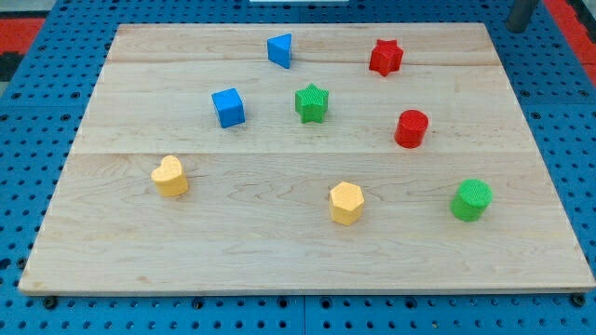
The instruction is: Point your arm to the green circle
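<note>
The green circle (471, 199) is a short round block that stands straight up with its flat round top facing up, so it has no long side and points no special way across the surface (279, 251). It is bright green with small ridges down its side. It sits at about four o'clock on the wooden surface, near the view's right edge. The block nearest to it is the red circle (411, 128), up at about eleven o'clock from it, with a gap between them. The yellow six-sided block (345, 203) lies at nine o'clock from the green circle, well apart. Farther off are the red star (385, 57) near the view's top, the green star (312, 102) near the middle, the blue cube (228, 107) and the blue triangle (280, 50) toward the top left, and the yellow heart (169, 176) on the left. None of the blocks touch each other. A dark rod (521, 14) shows at the view's top right corner, off the wooden surface, at about one o'clock from the green circle and far from it. It is blurry there, so I cannot tell just where my tip ends. No block lies between that corner and the green circle. There is no hand here, only the rod, so it holds nothing.
</note>
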Tool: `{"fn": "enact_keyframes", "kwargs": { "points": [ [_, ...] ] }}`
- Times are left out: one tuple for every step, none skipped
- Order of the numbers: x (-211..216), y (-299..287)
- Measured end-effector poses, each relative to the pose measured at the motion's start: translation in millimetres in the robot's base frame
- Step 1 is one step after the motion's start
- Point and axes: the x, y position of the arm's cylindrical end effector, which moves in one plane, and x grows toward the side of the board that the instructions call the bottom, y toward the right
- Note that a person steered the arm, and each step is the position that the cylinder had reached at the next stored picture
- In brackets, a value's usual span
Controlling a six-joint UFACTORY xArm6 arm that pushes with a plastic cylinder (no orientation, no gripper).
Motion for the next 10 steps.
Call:
{"fn": "enact_keyframes", "kwargs": {
  "points": [
    [0.0,1.8],
    [0.1,10.8],
    [3.2,10.5],
    [1.8,9.4],
    [1.4,9.8],
    [1.3,9.8],
    [50.5,9.7],
    [95.5,-14.9],
    [156.2,-45.9],
    [246.0,-7.5]
  ]
}}
